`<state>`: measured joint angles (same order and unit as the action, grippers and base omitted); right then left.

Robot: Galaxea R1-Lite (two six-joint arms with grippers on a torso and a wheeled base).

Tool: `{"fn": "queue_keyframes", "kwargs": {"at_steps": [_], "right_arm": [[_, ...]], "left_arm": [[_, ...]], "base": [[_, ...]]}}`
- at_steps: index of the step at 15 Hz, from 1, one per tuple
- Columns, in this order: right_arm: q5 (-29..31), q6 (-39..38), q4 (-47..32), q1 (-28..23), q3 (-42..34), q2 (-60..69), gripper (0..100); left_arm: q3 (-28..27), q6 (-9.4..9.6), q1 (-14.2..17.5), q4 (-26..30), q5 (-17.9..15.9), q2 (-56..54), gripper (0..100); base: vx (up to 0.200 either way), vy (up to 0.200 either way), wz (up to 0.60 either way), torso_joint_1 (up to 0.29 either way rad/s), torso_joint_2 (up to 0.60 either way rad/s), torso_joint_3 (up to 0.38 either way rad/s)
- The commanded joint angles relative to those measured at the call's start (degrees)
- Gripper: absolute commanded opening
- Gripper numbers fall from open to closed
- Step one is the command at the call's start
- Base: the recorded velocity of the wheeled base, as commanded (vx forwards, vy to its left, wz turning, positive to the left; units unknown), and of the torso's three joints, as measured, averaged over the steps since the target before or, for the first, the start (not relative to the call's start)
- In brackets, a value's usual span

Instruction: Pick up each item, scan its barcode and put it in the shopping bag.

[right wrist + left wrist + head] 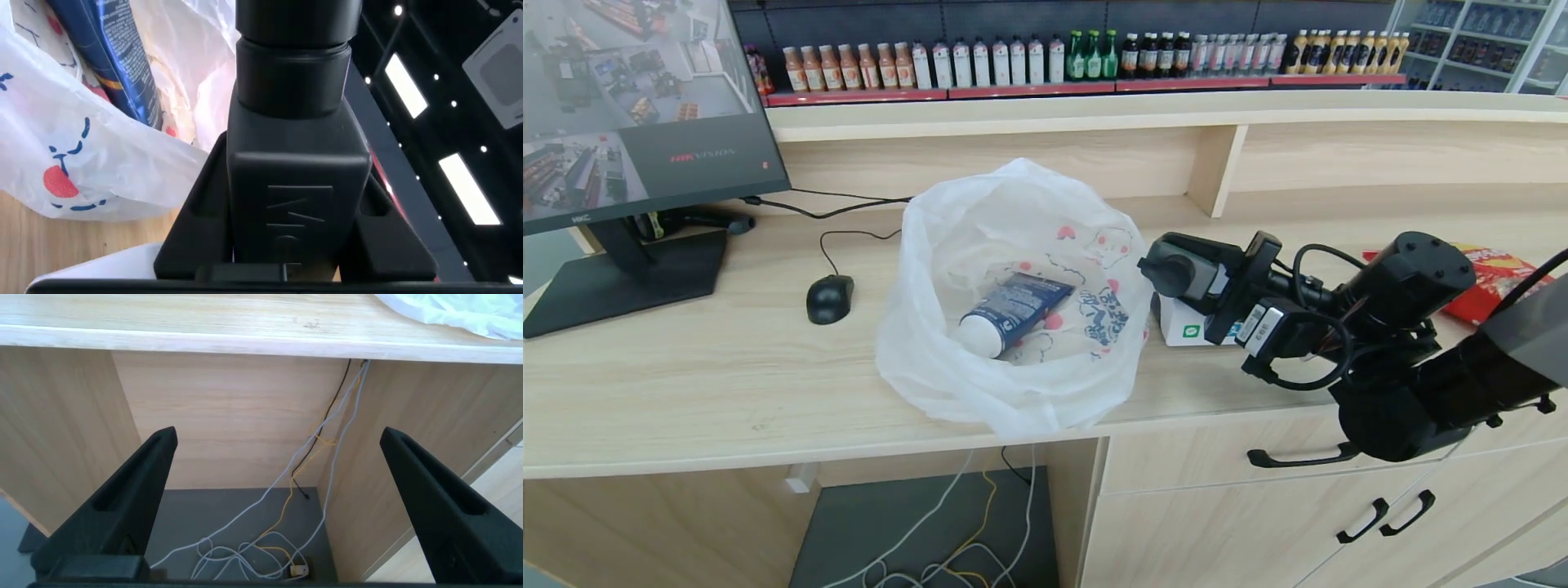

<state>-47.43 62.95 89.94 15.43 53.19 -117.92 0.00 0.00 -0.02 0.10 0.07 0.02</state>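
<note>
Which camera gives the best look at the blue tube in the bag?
The head view: the blue tube lies whole inside the shopping bag. The right wrist view catches a cropped strip of it beside the scanner; the left wrist view looks under the counter.

Blue tube — inside shopping bag

We see a light wooden counter with a raised ledge along its back. Behind it, a dark wall carries a red-edged shelf full of bottles. A monitor and a mouse stand on the counter. Below are black-handled drawers, and loose cables lie on the grey floor.
</note>
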Motion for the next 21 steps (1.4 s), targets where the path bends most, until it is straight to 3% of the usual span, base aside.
{"fn": "queue_keyframes", "kwargs": {"at_steps": [1,21], "right_arm": [[-0.03,0.15,0.06,-0.05,-0.01,0.06,0],[1.91,-2.57,0.06,-0.14,-3.88,3.93,0]], "left_arm": [[0.00,0.00,-0.06,-0.01,0.01,-0.02,100],[0.00,0.00,0.02,-0.01,0.01,-0.02,100]], "base": [[0.000,0.000,0.00,0.000,0.00,0.000],[0.000,0.000,0.00,0.000,0.00,0.000]]}}
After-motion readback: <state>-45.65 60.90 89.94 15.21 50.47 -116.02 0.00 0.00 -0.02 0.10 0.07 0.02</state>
